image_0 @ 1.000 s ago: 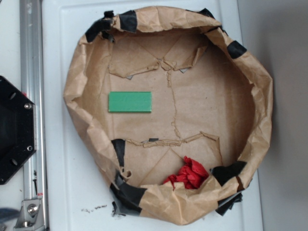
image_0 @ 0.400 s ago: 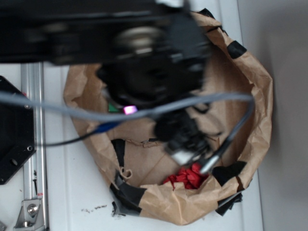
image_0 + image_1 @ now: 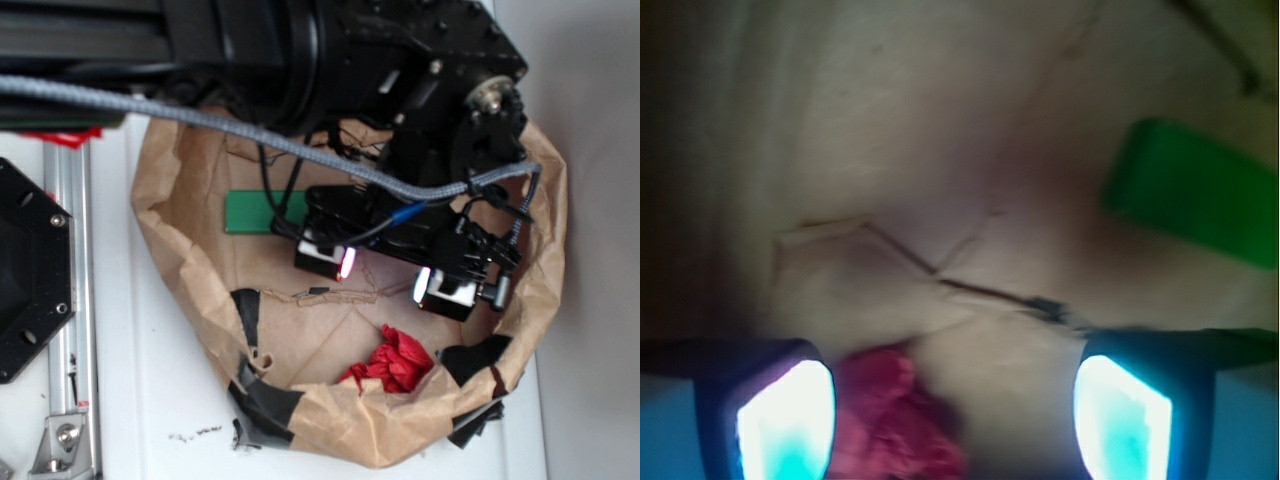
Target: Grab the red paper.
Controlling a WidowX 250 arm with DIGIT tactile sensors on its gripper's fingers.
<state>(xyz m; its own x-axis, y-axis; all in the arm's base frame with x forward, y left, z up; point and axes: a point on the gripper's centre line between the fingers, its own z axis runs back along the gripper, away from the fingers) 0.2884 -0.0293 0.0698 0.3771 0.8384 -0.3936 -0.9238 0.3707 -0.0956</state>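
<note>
Where the brown paper (image 3: 330,440) curls up into a rough bowl with black tape (image 3: 262,402) patching its rim, two things lying inside on the creased floor: a flat green block (image 3: 250,212) toward the left side, half covered by the arm in the exterior view, and the red paper (image 3: 395,362), a small crumpled wad tucked against the low front wall, just beside a dark taped patch. Bowl itself resting on a white surface (image 3: 150,400), with a metal rail (image 3: 68,300) and a black base plate (image 3: 30,270) off to its left. Above the bowl, filling the upper half of the exterior view, the black arm with a grey braided cable (image 3: 200,122) slung across it. Gripper (image 3: 395,275) hanging inside the bowl, over the floor between block and wad, fingers set wide apart and clamped on nothing (glowing pads (image 3: 345,263) plainly separated in both views). From the wrist view, gripper (image 3: 955,425) straddling the bottom edge, one lit pad (image 3: 790,420) at left and the other at right, the red paper (image 3: 895,420) low in the gap, close beside the left pad but contact not clear through the blur. Green block (image 3: 1185,190) well off at upper right, apart from the wad, a creased seam (image 3: 970,285) running across the floor between them.
</note>
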